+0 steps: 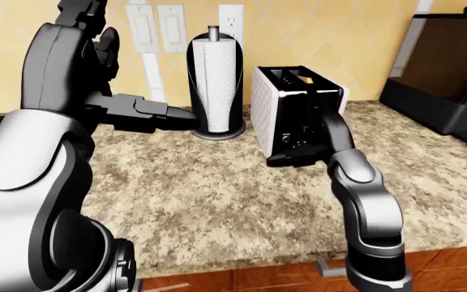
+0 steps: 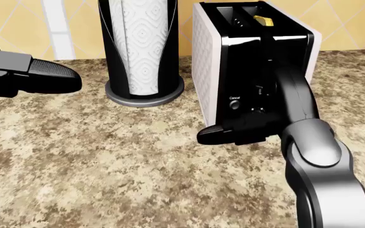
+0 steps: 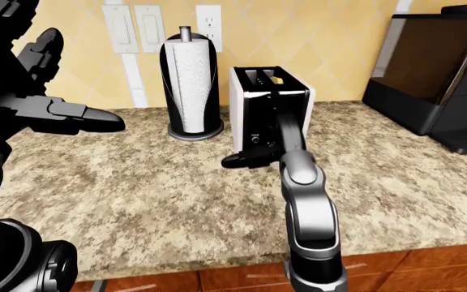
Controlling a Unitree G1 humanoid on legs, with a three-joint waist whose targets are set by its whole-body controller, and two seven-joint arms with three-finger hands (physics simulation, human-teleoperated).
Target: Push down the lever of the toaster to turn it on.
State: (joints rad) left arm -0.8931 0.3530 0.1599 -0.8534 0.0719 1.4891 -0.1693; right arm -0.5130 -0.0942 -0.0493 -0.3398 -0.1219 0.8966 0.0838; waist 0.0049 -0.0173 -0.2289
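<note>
Toaster [image 2: 215,61] upright on speckled worktop [image 2: 106,161], upper middle of head view, yellow slice showing in slot. Lever itself hidden behind right forearm (position not readable). Right robot hand [image 2: 236,132] low against toaster's black face, just below Cancel button [image 2: 234,104]; finger spread cannot be told. Paper towel roll [image 2: 143,47] beside toaster, left. Left robot hand [image 2: 33,76] hovers at left edge, fingers extended, holding nothing.

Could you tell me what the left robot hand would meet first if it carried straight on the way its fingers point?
Probably the back wall: the left robot hand's fingers point forward toward it, though depth is unclear.
</note>
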